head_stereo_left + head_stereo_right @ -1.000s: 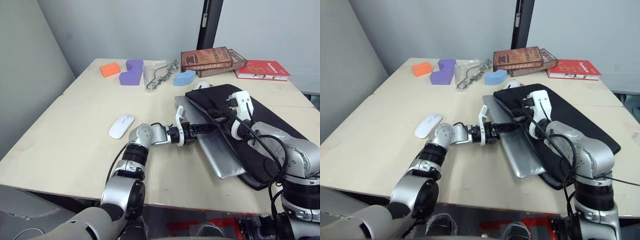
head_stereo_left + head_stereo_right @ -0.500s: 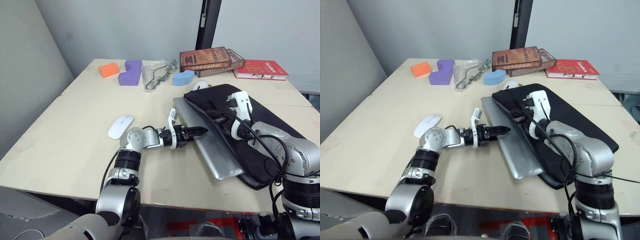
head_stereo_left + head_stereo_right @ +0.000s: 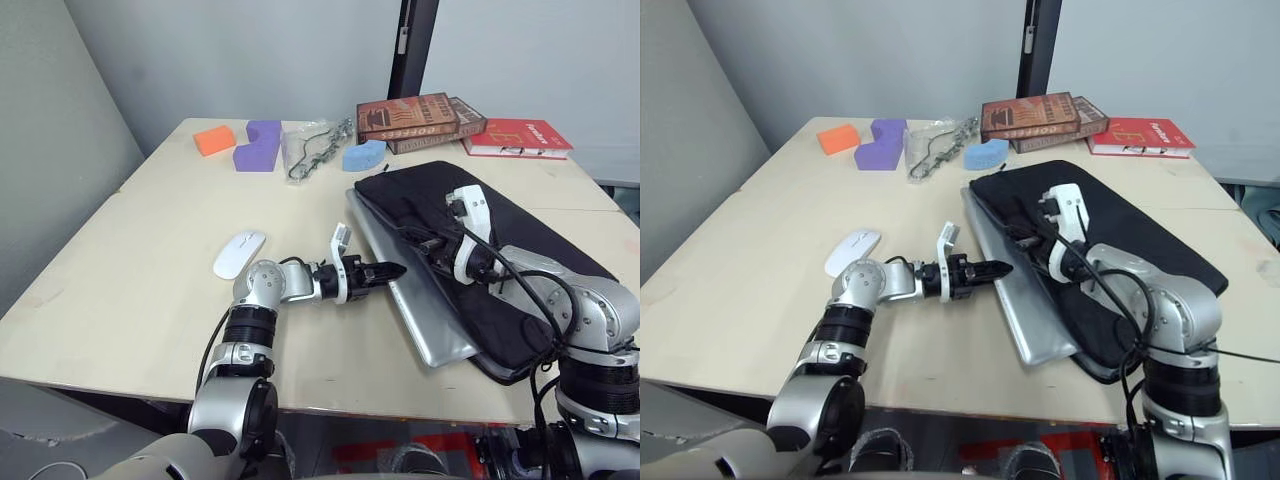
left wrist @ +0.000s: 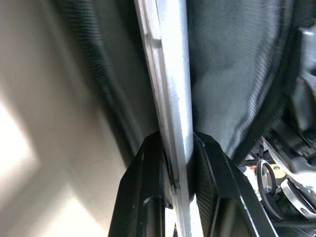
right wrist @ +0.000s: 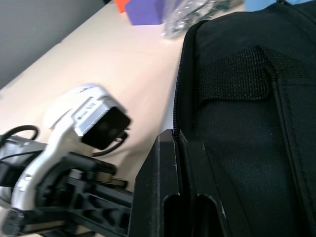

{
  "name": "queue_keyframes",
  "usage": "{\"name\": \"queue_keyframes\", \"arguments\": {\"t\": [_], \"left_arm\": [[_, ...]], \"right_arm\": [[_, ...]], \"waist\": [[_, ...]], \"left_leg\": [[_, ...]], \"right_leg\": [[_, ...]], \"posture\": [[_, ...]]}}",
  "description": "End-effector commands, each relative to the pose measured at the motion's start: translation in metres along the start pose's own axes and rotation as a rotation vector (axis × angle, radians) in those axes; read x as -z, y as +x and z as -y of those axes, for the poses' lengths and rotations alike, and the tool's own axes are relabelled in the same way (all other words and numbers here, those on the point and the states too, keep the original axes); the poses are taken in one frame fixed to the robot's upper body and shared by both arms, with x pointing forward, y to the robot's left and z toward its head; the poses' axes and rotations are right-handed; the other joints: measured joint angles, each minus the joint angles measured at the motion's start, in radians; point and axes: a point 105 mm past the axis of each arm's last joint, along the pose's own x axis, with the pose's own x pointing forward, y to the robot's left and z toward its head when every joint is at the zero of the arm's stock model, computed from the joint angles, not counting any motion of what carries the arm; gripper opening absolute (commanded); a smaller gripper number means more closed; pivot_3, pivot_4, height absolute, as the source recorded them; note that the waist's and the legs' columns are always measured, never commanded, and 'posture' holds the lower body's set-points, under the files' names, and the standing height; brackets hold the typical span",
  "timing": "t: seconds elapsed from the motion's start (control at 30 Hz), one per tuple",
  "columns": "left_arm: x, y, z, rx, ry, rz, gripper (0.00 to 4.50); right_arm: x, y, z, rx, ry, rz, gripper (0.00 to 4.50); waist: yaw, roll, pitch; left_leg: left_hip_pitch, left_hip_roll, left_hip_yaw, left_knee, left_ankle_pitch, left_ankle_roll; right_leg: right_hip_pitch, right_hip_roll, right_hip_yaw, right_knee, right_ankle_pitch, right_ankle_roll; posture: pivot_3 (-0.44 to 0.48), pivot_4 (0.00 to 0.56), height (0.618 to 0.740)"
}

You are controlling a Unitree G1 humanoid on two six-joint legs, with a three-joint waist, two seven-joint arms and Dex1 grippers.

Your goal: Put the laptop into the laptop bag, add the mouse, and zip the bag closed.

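Note:
The silver laptop lies partly inside the black laptop bag, and a long strip of it sticks out along the bag's left side. My left gripper reaches in from the left at table height. In the left wrist view its fingers close on the laptop's thin edge. At the open edge of the bag, my right gripper is shut on the fabric by the zipper line. The white mouse rests on the table to the left, behind my left arm.
At the back of the table are stacked brown books, a red book, a blue foam piece, a purple block, an orange block and a clear plastic bag with a chain.
My left gripper has drawn back from over the laptop to its left edge, and its fingers have closed there. The bag now covers more of the laptop. My right gripper keeps its hold.

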Motion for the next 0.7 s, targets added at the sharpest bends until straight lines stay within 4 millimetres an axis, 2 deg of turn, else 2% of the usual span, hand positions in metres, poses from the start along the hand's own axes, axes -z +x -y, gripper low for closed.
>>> {"name": "queue_keyframes", "arguments": {"t": [0.03, 0.4, 0.53, 0.7], "left_arm": [[-0.012, 0.01, 0.041, 0.159, 0.084, 0.028, 0.28], [-0.017, 0.023, 0.04, 0.163, 0.05, 0.059, 0.28], [-0.02, 0.033, 0.042, 0.166, 0.039, 0.071, 0.28], [-0.017, 0.03, 0.037, 0.144, 0.052, 0.055, 0.28]], "right_arm": [[-0.007, 0.006, -0.028, -0.103, 0.009, 0.042, 0.0], [-0.012, 0.017, -0.051, -0.152, 0.142, 0.085, 0.0], [-0.003, 0.02, -0.041, -0.085, 0.151, 0.054, 0.0], [-0.004, 0.018, -0.031, -0.035, 0.118, 0.051, 0.0]], "waist": [[0.0, 0.0, 0.0], [0.001, 0.0, 0.0], [0.001, 0.001, 0.0], [0.002, 0.001, 0.0]], "left_leg": [[0.0, 0.0, 0.0, 0.0, 0.0, 0.0], [0.0, 0.0, 0.0, 0.0, 0.0, 0.0], [0.0, 0.0, 0.0, 0.0, 0.0, -0.001], [0.0, 0.0, 0.0, -0.001, 0.0, -0.001]], "right_leg": [[0.0, 0.0, 0.0, 0.0, 0.0, 0.0], [0.0, 0.0, 0.0, 0.0, 0.0, 0.0], [0.0, 0.0, 0.0, -0.001, 0.002, 0.003], [0.0, 0.0, -0.001, -0.001, 0.004, 0.008]], "posture": [[0.0, 0.15, 0.734], [0.0, 0.15, 0.734], [0.0, 0.15, 0.734], [0.0, 0.15, 0.734]]}}
